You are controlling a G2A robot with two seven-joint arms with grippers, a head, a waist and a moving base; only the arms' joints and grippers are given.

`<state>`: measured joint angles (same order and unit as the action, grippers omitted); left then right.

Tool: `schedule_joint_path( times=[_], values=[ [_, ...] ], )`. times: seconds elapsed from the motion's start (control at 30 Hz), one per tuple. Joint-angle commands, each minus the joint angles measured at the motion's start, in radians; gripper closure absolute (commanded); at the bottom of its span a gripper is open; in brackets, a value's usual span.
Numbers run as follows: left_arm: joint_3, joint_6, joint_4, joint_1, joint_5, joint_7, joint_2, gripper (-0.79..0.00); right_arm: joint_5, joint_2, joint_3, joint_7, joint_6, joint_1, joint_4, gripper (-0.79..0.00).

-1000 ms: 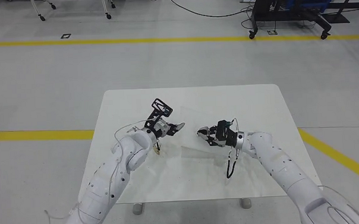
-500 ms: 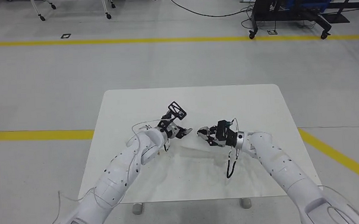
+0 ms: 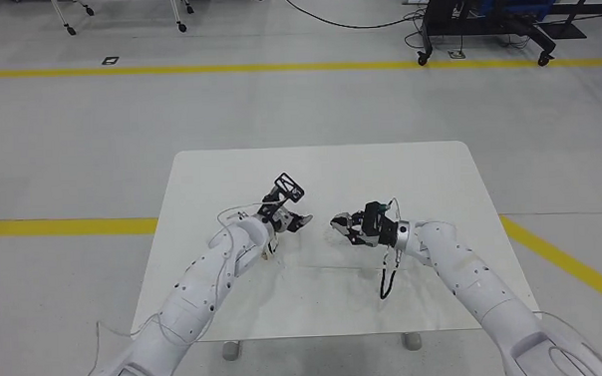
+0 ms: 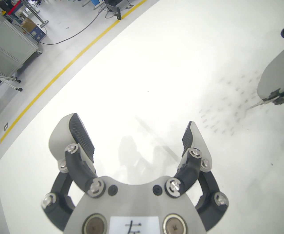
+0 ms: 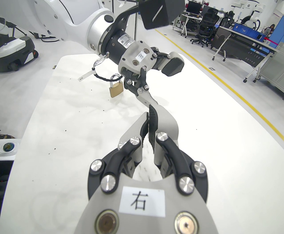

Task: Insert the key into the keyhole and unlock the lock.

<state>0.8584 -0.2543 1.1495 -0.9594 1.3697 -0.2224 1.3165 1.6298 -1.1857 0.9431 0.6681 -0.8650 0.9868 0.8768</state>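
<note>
Left gripper (image 4: 132,124) open, right gripper (image 5: 149,115) closed, tips near each other above the white table (image 3: 380,165); brass padlock (image 5: 116,88) below the left wrist.
The left gripper's ribbed pads (image 4: 81,137) stand wide apart with nothing between them. The right gripper's fingers (image 5: 153,124) are pressed flat together, and I cannot tell whether the key sits between them. Both arms meet over the middle of the table, the left tips just beside the right ones. The padlock stands on the table with its shackle uppermost, behind the left fingers and well apart from the right gripper.
</note>
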Motion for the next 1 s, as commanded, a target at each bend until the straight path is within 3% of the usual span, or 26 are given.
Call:
schedule_joint_path(
  times=[0.0,0.13,0.33,0.67,0.77,0.97],
  values=[
    [0.055,-0.010,0.053,-0.025,-0.014,0.040,-0.015,-0.785,0.000,0.000,0.000,0.000,0.000,0.000,0.000,0.000],
    [0.216,-0.061,0.246,-0.128,0.007,0.072,-0.066,-0.785,0.000,0.000,0.000,0.000,0.000,0.000,0.000,0.000],
    [0.433,-0.154,0.529,-0.376,0.073,0.101,-0.126,-0.785,0.000,0.000,0.000,0.000,0.000,0.000,0.000,0.000],
    [0.433,-0.154,0.529,-0.376,0.073,0.101,-0.126,-0.785,-0.009,-0.001,0.001,0.004,0.002,0.003,0.003,0.000],
    [0.437,-0.134,0.492,-0.387,-0.024,0.127,-0.121,-0.785,-0.132,-0.006,0.022,0.022,-0.015,0.030,0.010,0.000],
    [0.437,-0.179,0.350,-0.335,-0.331,0.121,-0.105,-0.785,-0.479,-0.028,0.057,-0.082,-0.122,0.035,-0.028,0.000]
  ],
)
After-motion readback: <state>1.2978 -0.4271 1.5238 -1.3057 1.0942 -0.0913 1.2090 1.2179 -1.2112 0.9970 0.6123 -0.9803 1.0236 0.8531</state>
